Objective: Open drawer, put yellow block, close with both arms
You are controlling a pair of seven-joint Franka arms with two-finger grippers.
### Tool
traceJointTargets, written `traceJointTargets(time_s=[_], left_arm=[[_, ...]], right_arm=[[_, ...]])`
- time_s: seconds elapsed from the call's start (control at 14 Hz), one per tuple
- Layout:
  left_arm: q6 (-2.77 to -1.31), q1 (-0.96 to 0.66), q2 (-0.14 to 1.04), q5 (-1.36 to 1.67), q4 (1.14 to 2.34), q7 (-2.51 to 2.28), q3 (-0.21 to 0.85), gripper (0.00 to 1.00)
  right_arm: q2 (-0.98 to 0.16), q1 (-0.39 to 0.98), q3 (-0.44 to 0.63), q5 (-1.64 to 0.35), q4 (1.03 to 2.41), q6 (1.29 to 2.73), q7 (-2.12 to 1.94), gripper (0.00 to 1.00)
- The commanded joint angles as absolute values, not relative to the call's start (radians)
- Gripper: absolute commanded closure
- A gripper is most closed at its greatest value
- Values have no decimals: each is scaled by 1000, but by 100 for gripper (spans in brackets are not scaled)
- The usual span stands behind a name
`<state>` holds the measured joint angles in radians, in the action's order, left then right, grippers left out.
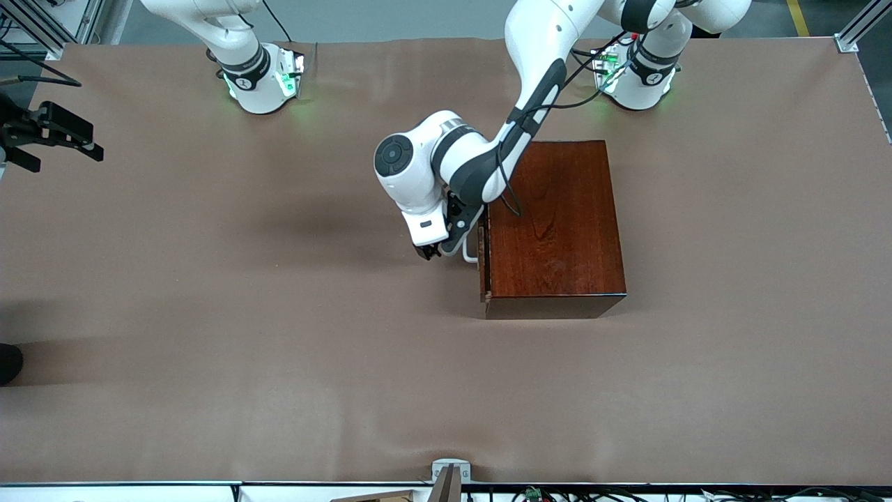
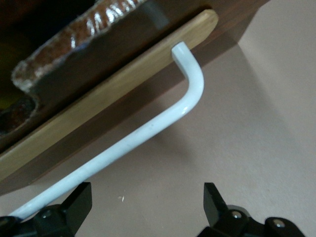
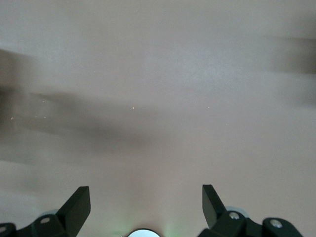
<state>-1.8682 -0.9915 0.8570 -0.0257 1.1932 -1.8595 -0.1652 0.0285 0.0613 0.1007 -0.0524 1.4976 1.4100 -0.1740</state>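
The dark mahogany box (image 1: 557,223) stands mid-table, toward the left arm's end. Its drawer front (image 1: 482,261) faces the right arm's end and sits close against the box. The white bar handle (image 1: 469,255) also shows in the left wrist view (image 2: 148,129), under the drawer's pale wood edge (image 2: 98,101). My left gripper (image 1: 432,252) (image 2: 145,193) is open just in front of the handle. The bar lies ahead of its fingertips, not between them. My right gripper (image 3: 145,197) is open and empty, held high over bare table near its own base. The yellow block is out of view.
Brown paper covers the table (image 1: 279,348). The arms' green-lit bases (image 1: 261,80) (image 1: 637,77) stand along the edge farthest from the front camera. A black fixture (image 1: 52,132) juts in at the right arm's end of the table.
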Motion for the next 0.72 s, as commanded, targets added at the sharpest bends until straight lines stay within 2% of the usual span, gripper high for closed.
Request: traceJointTargets(time_s=[0.0, 0.64], left_arm=[[-1841, -983, 825, -60, 1230, -1858, -170, 0], [-1841, -977, 824, -51, 1227, -1858, -169, 0]], right_arm=[[20, 69, 92, -58, 1471, 1390, -88, 0], [20, 71, 92, -58, 1473, 1390, -77, 0]])
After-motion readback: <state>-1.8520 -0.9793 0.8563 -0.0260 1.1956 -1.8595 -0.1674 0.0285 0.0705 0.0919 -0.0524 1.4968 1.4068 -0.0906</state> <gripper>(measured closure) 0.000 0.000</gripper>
